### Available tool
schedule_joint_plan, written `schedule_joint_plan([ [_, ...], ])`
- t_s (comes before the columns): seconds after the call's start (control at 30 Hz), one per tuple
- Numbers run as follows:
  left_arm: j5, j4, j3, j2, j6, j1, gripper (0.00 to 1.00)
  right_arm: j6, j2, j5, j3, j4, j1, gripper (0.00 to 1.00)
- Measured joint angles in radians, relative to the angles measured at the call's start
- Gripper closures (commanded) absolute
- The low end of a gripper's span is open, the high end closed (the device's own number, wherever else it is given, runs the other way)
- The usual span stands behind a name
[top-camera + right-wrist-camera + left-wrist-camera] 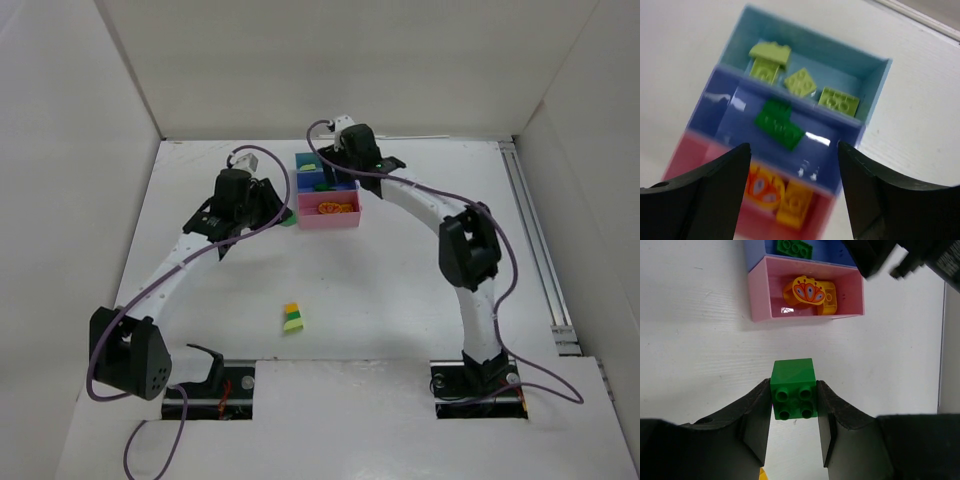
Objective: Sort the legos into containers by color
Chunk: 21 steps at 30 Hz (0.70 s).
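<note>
Mid-sort, we see the left gripper (794, 392) clamped on a dark green brick (792, 376), both fingers pressed to its sides, just short of the pink tray (759, 290) and to its left in the overhead view. The brick is lifted well clear of the table. It lies tipped, its four studs facing back toward the wrist and its smooth side toward the pink tray; being square, it shows no clear long axis. The pink tray holds orange bricks (810, 294). In the blue tray (730, 112), next beyond the pink one, lies a flat dark green brick (779, 127), and the teal tray (875, 75), beyond that, holds light green bricks (800, 82). The right gripper (795, 165) hangs over these trays, jaws wide and empty. We judge the step to be delivery: the held brick must clear the pink tray and drop in the blue. A small stack (293, 318) waits well nearer the arms' bases than the pink tray
</note>
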Motion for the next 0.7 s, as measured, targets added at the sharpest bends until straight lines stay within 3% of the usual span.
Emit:
schedule_joint_plan([
  [0.17, 0.092, 0.031, -0.003, -0.017, 0.0, 0.031, 0.93, -0.169, -0.359, -0.271, -0.365, 0.08, -0.003, 0.25],
  [0.37, 0.353, 0.166, -0.048, -0.078, 0.0, 0.089, 0.91, -0.294, -0.725, -0.571, -0.676, 0.176, 0.01, 0.23],
  [0.5, 0.514, 0.245, -0.079, -0.089, -0.001, 0.087, 0.91, -0.332, -0.817, -0.625, -0.776, 0.188, 0.076, 0.22],
  [0.7, 0.602, 0.269, -0.101, -0.118, 0.0, 0.059, 0.9, -0.36, -0.831, -0.583, -0.798, 0.187, 0.2, 0.22],
])
